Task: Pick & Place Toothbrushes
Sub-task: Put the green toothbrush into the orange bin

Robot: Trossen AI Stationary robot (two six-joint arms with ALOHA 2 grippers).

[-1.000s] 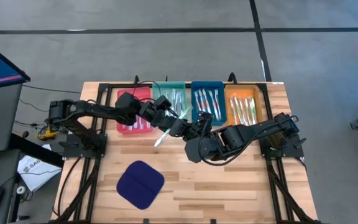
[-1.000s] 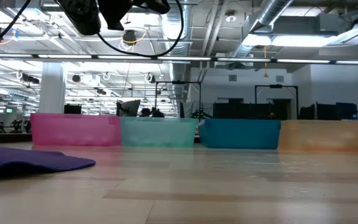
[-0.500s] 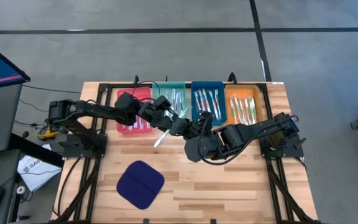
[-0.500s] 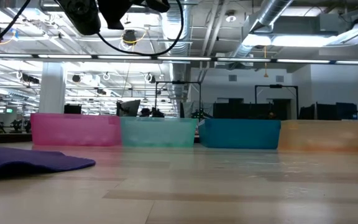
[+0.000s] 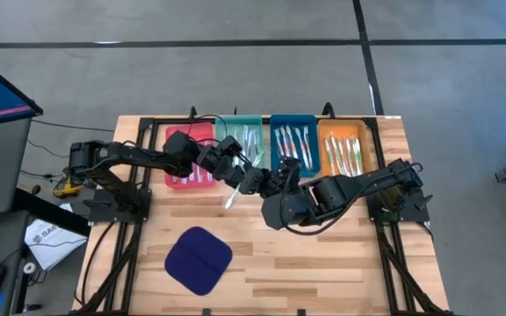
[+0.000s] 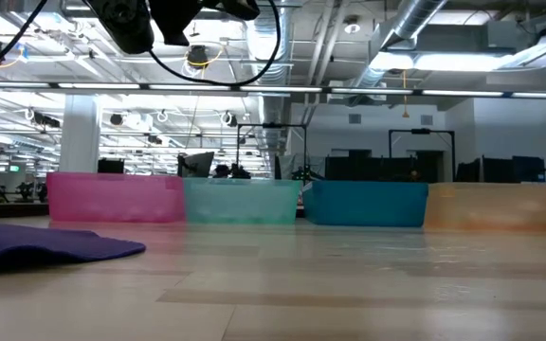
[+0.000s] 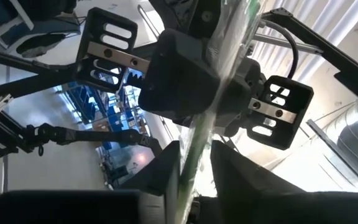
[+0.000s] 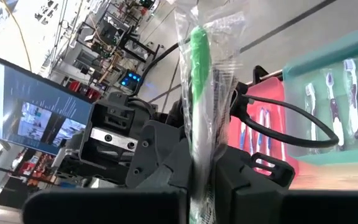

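Toothbrushes (image 5: 289, 146) fill four trays lined along the twelve o'clock edge of the wooden bench (image 5: 323, 263), seen from overhead: a red tray (image 5: 179, 175), a teal tray (image 5: 227, 125), a blue tray (image 5: 277, 125) and an orange tray (image 5: 366, 145), running from the nine o'clock side toward three o'clock. A dark blue cloth pad (image 5: 198, 260) lies toward seven o'clock, well apart from the trays. At mid-bench the two arms meet just in front of the teal tray, the left gripper (image 5: 251, 180) reaching in from nine o'clock and the right gripper (image 5: 272, 183) from three o'clock. Between them hangs a wrapped toothbrush (image 5: 233, 195) with a green handle, off the bench top and tilted toward seven o'clock. The right wrist view shows the right fingers (image 8: 241, 180) clamped on its clear wrapper; the left wrist view shows the left fingers (image 7: 160, 174) slightly apart on either side of it.
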